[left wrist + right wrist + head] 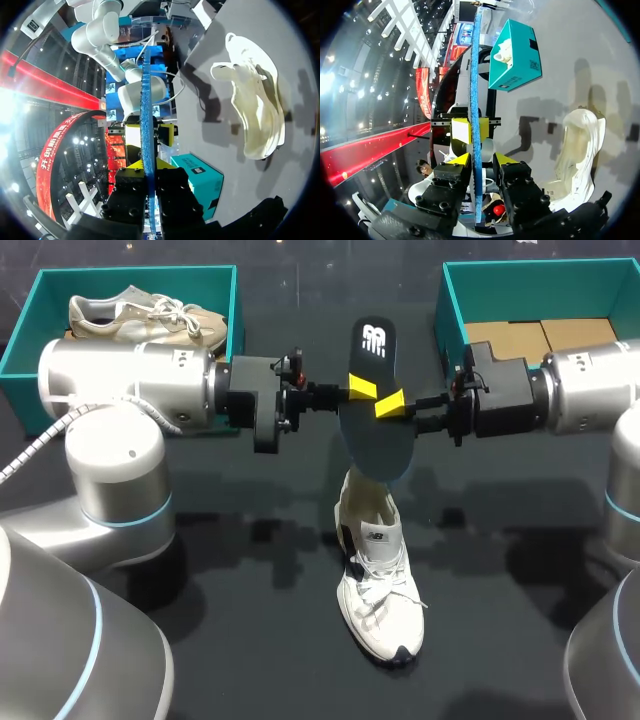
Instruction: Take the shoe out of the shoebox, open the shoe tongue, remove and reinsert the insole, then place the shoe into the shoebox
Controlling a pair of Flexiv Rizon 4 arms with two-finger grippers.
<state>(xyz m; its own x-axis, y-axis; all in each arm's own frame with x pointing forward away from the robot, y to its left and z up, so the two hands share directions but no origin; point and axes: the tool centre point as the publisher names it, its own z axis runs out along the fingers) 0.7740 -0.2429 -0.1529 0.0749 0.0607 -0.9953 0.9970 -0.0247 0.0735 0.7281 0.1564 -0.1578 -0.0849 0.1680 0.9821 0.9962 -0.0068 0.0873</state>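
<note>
**Above the shoe, the insole is held by the left end effector**

At the middle of the frame, the dark insole (380,440) is held in the air. It is pinched at its left edge by the left end effector (360,388) and the fingers of the right end effector (390,403) stand part open around its right edge. In both wrist views the insole is seen edge-on between the two fingers, which are pressed on it from two sides only in the left one.

Just below it, at the lower centre, the white shoe (378,590) lies on the tabletop (250,640), outside both boxes, with its opening turned toward the insole. Whether the insole's lower end touches the shoe cannot be told.

A left shoebox (130,275) with a second shoe (145,320) is seen at the upper left, and a right shoebox (540,270) at the upper right.

The removal is judged to be done and the reinsertion to be in hand. For the next move, the insole's lower end should be aimed into the opening and pushed toward the toe.
</note>
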